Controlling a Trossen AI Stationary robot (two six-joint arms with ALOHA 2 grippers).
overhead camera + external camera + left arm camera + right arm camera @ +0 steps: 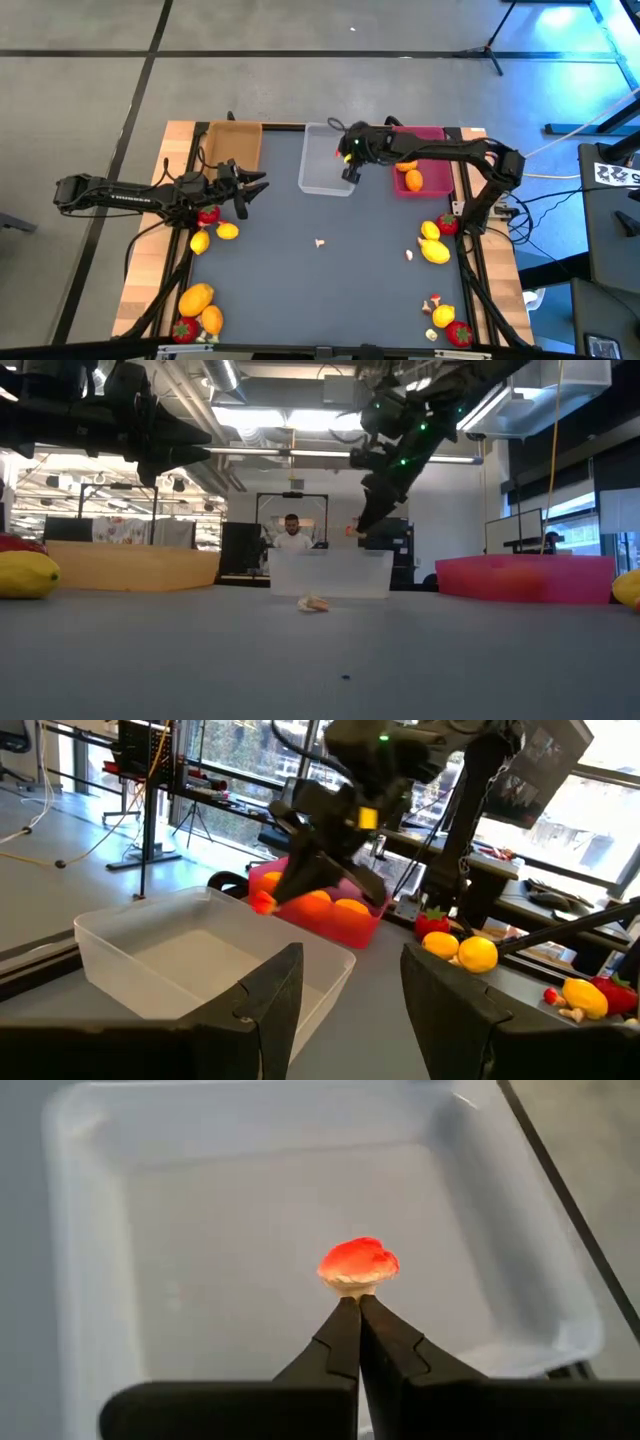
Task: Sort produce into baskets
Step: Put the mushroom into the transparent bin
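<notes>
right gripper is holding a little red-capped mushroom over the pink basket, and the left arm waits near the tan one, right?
Not the pink basket. The right wrist view shows the right gripper holding the mushroom over the clear basket. The left gripper does wait near the tan basket.

My black fingers (352,1342) pinch a red-topped white mushroom (357,1267); see-through tray (120,1230), pink tray (425,135), tan tray (235,140).

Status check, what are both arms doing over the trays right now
Right gripper jaws shut on mushroom piece, held above clear tray. Left gripper jaws part open, empty, near tan tray. Nothing blocking the drop.
</notes>
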